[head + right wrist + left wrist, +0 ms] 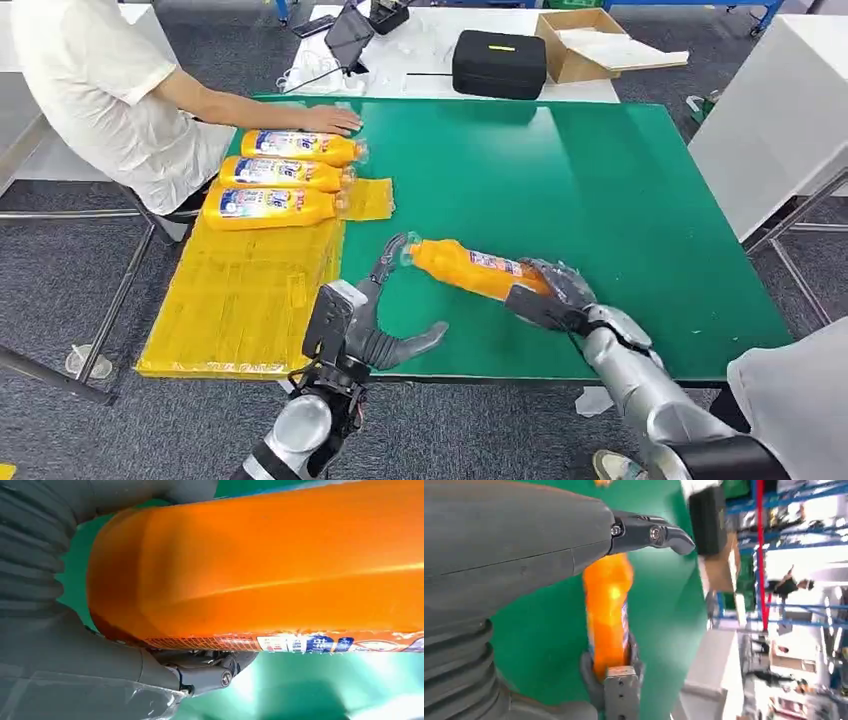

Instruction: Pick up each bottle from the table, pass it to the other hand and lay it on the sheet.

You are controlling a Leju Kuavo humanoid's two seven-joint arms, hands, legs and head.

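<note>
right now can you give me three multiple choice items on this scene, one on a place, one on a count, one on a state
1. Where do the finished bottles lie?
A. on the yellow sheet near the seated person
B. inside the cardboard box
C. on the floor

2. How many orange bottles lie on the sheet?
A. one
B. three
C. five

3. What is the right hand doing?
A. hanging with nothing in it
B. pressing on the black case
C. holding an orange bottle by its base end

Key:
1 A: the bottles lie side by side at the far end of the yellow sheet, by the person.
2 B: three lie there in a row.
3 C: the right hand grips the bottle over the green table, cap toward the left hand, whose fingers are spread.
</note>
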